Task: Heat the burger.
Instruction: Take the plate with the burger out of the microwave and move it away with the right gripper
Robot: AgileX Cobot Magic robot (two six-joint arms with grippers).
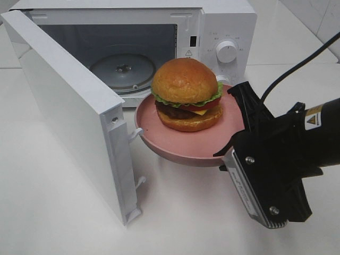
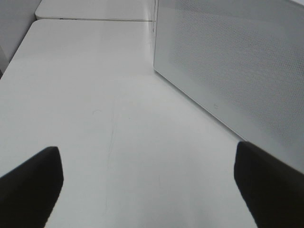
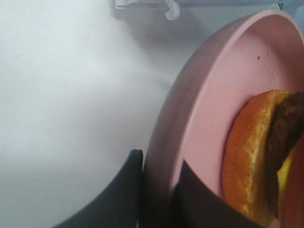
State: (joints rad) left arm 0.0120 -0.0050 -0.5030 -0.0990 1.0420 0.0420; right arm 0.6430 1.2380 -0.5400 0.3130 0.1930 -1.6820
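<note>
The burger (image 1: pixel 187 94), with a golden bun, green lettuce, dark patty and cheese, sits on a round pink plate (image 1: pixel 159 139). My right gripper (image 1: pixel 232 137) is shut on the plate's rim and holds it in the air in front of the open white microwave (image 1: pixel 223 32). In the right wrist view the fingers (image 3: pixel 128 190) pinch the plate rim (image 3: pixel 164 142), one outside and one inside, with the burger (image 3: pixel 247 156) beside them. The glass turntable (image 1: pixel 123 69) lies bare inside. My left gripper (image 2: pixel 147 185) is open over the table, next to the door's outer face (image 2: pixel 237 61).
The microwave door (image 1: pixel 69 106) stands swung open to the left, with its latch hooks (image 1: pixel 137 133) close to the plate's left rim. The control knob (image 1: pixel 227 51) is on the right panel. White table (image 1: pixel 175 218) lies below the plate.
</note>
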